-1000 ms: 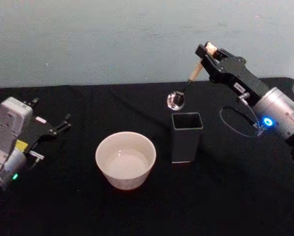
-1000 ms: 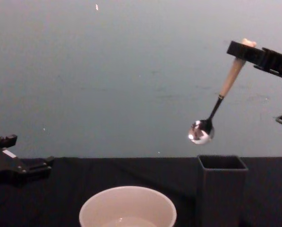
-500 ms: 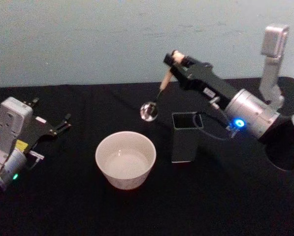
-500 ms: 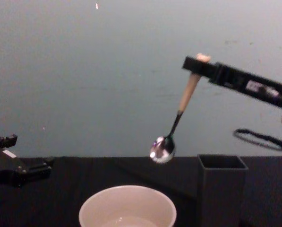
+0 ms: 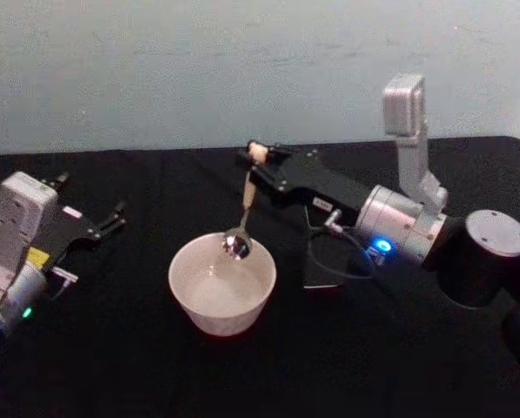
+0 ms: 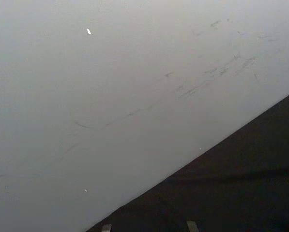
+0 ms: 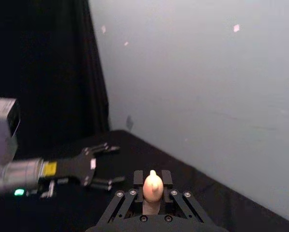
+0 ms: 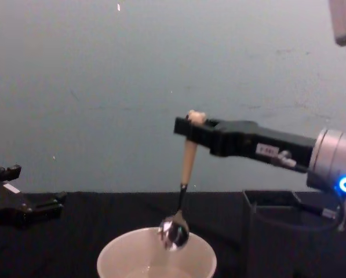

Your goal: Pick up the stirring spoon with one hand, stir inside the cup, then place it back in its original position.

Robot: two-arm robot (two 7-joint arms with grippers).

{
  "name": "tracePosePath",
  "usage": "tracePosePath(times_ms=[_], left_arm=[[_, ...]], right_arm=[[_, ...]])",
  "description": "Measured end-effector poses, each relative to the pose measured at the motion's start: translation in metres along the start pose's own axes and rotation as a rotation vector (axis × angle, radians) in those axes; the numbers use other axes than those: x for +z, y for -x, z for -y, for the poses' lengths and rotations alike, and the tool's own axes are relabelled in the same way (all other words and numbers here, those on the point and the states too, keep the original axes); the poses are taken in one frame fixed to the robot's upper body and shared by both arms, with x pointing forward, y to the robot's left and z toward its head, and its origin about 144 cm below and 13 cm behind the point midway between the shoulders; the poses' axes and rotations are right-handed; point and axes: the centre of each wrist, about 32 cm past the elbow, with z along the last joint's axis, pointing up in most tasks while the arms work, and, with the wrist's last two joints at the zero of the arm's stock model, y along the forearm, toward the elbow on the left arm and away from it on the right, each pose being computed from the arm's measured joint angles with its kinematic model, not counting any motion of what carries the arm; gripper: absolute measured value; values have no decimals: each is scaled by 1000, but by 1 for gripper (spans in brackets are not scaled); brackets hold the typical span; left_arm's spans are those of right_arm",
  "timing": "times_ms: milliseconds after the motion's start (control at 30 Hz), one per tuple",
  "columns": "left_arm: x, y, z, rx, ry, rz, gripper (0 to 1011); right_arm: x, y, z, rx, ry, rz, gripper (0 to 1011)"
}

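since a moment ago the right tool (image 5: 258,158) has swung across toward the robot's left and come lower, away from the air above the holder (image 8: 271,243). the spoon's bowl, which was hanging over bare dark cloth, now sits at the mouth of the cup (image 5: 220,318). the tool is clamped on the very top of the stirring spoon (image 5: 245,200), with the little bear head poking out between its fingers in the right wrist view. from there the spoon hangs nearly upright, beige handle up and shiny bowl down, leaning only slightly. its long axis points almost straight into the cup, which lies directly below the tool. from the chest view the bowl is level with the rim, on the far side of the opening. i can't tell whether it touches anything inside. to my eye the next move is a short dip down and then a circling, keeping clear of the thin rim. the holder stands just beside the cup on the robot's right, partly hidden under the reaching forearm. the left tool (image 5: 111,218) rests well apart at the left edge of the worktop (image 5: 111,366), fingers apart and empty, so the right arm is plainly the nearer one.
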Motion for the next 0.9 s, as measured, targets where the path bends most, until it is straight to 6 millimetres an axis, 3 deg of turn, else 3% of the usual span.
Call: tracePosePath(times_ms=[900], left_arm=[[0,0,0,0,0,0,1001]], right_arm=[[-20,25,-25,198,144,146,214]])
